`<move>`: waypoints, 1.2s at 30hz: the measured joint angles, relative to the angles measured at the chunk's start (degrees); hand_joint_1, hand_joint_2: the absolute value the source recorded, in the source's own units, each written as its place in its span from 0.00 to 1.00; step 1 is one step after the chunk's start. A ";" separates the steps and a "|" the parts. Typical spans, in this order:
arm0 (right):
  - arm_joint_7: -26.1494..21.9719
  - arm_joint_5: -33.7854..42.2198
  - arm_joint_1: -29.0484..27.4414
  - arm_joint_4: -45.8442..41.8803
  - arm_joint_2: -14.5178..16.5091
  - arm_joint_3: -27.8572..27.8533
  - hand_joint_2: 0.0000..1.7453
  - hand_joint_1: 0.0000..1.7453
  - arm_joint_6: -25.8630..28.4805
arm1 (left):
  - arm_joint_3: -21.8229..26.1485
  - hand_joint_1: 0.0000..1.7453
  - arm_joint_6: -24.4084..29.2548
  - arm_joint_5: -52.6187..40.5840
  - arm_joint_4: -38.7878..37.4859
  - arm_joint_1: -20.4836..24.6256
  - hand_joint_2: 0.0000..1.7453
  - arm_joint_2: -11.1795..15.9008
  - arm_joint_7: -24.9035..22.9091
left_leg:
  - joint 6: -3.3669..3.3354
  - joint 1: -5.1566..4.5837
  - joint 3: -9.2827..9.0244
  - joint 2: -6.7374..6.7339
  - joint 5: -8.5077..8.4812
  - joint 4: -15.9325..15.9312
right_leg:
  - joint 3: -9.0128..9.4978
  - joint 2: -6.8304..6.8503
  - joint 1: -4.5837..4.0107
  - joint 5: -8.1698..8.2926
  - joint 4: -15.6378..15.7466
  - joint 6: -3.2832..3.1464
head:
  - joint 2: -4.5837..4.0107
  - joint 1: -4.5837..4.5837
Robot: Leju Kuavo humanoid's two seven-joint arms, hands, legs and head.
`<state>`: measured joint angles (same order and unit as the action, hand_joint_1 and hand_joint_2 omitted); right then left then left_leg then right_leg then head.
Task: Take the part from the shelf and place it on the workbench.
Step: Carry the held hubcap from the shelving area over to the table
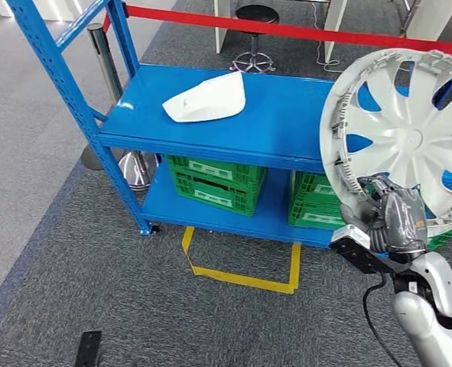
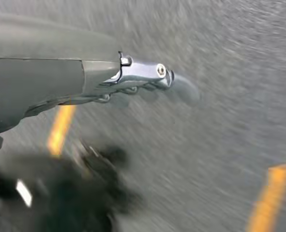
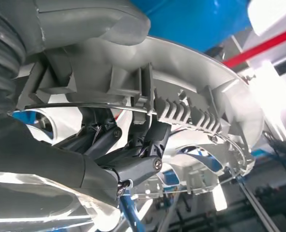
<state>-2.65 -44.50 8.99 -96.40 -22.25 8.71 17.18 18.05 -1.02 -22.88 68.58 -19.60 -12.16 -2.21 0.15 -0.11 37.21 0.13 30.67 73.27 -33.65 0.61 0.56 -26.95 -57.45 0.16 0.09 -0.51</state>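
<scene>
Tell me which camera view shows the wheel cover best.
The head view: the wheel cover shows nearly whole, spokes and rim, held upright at its lower edge by the right hand. The right wrist view shows its ribbed rim up close; the left wrist view looks at blurred floor.

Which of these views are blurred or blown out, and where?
Head view: sharp and evenly lit. Left wrist view: grey carpet floor and yellow floor tape streaked by motion blur. Right wrist view: silver-white plastic wheel cover sharp up close, background soft with overexposed white patches.
</scene>
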 joint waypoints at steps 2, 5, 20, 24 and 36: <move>0.75 -0.32 -1.67 -2.08 0.00 -1.26 1.00 1.00 -0.36 | -9.60 0.00 9.78 7.67 -0.22 0.23 1.00 -0.39 0.66 | -1.17 -0.46 -5.92 0.06 -0.34 -9.30 | -1.45 0.12 -0.06 1.51 -0.06 0.72 | 0.00 0.05; 1.21 -0.35 -2.30 -3.69 -0.15 -1.97 1.00 1.00 -0.59 | -24.23 0.00 21.80 21.88 -3.61 2.34 1.00 2.20 3.46 | -2.76 -0.73 -9.70 -0.11 -0.85 -17.99 | -3.73 -0.01 0.15 1.68 -1.19 2.22 | 0.00 0.11; 0.65 2.11 -2.03 -3.60 -1.13 -1.47 1.00 1.00 -0.72 | -39.31 0.00 28.27 35.66 -7.63 4.45 1.00 9.43 6.29 | -0.94 -0.79 -2.71 -0.18 -4.18 -14.40 | 4.56 -0.57 0.89 -3.64 0.35 1.71 | 0.00 0.14; 0.16 3.28 -2.23 -3.58 -1.40 -1.46 1.00 1.00 -0.81 | -41.23 0.00 28.92 39.74 -11.69 5.78 1.00 10.49 9.56 | 0.29 -0.28 1.62 -0.12 3.07 -2.58 | 3.65 -0.44 0.86 -2.81 0.35 0.46 | 0.00 -0.08; -2.29 4.60 -4.91 -4.19 -2.74 -2.04 1.00 1.00 -0.28 | -40.66 0.00 22.29 44.34 -40.44 16.51 1.00 9.26 25.18 | -2.34 -0.36 -5.69 0.14 -3.49 -16.71 | 1.44 -0.40 0.32 -3.68 -1.49 2.04 | 0.00 0.06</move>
<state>-4.94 -39.90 4.08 -100.59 -24.99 6.68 16.90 -22.62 21.27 21.46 28.14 -3.09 -2.90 22.98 -2.19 -0.47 31.52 0.27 27.17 56.56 -32.21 0.21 0.87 -30.63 -58.94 2.19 0.09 -0.45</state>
